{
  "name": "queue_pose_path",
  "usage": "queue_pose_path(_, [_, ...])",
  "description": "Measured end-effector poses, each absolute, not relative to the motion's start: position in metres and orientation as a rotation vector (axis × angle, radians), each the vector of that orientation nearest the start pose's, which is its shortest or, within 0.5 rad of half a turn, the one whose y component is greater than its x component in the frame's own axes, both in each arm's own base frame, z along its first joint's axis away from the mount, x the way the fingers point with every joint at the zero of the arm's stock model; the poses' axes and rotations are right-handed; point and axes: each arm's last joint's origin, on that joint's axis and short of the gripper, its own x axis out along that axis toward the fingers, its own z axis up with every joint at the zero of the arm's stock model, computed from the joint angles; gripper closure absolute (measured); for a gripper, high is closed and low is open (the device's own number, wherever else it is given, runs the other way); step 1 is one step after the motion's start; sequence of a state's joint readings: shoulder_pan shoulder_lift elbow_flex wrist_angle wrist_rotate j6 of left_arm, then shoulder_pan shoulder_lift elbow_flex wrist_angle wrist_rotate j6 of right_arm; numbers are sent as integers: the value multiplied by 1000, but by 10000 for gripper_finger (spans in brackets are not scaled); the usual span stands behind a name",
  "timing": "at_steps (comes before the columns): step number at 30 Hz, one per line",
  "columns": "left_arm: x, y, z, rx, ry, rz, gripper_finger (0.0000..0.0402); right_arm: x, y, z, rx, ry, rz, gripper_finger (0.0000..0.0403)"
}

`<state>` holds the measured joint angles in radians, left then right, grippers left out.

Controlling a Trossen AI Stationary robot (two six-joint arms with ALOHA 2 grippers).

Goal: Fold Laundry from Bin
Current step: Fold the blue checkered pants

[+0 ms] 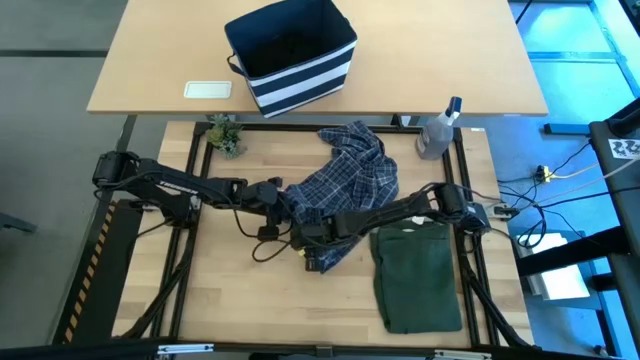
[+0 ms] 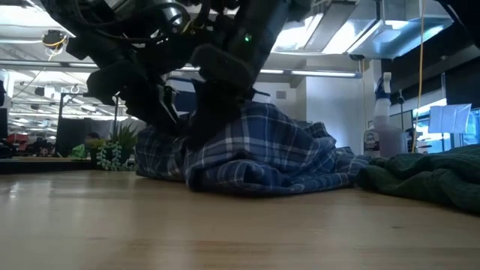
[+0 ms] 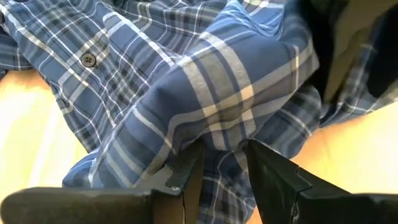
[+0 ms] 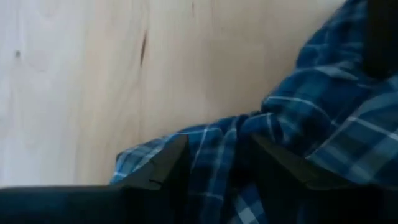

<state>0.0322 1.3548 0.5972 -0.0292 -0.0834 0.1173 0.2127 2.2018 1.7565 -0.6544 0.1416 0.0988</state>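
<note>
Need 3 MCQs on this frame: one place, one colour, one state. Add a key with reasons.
1. Where does the green garment lie?
A. in the bin
B. on the table, right of the plaid shirt
C. under the bottle

2. What colours is the bin?
A. red
B. navy with white stripes
C. yellow

3. What does the left gripper have?
A. nothing
B. a fold of the plaid shirt
C. the bottle

Key: 1 B, the high view shows it flat beside the shirt. 2 B, the stripes ring its lower half. 3 B, cloth sits between its fingers.
</note>
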Motion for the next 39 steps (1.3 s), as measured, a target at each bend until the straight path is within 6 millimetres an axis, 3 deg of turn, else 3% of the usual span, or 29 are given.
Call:
queue_pose_path(4, [252,11,169,138,774,62,283,457,99,178,-127,1082,63,265])
queue_pose_path(10, [254,11,171,140,749,65,283,456,107,178,-116,1083,174,376])
queue_pose_path(12, [254,11,171,140,748,65,283,455,111,178,-124,1083,208,394])
queue_pose_path(19, [254,11,171,140,748,70,283,443,142,177,-307,1087,369,399])
queue_pose_path(27, [253,21,171,116,758,120,283,423,160,176,-317,1236,472,401])
queue_pose_path(33, [252,22,171,116,759,124,283,418,168,199,-296,1303,455,401])
queue_pose_path(39, [249,23,180,141,724,172,283,428,158,223,-203,1261,278,395])
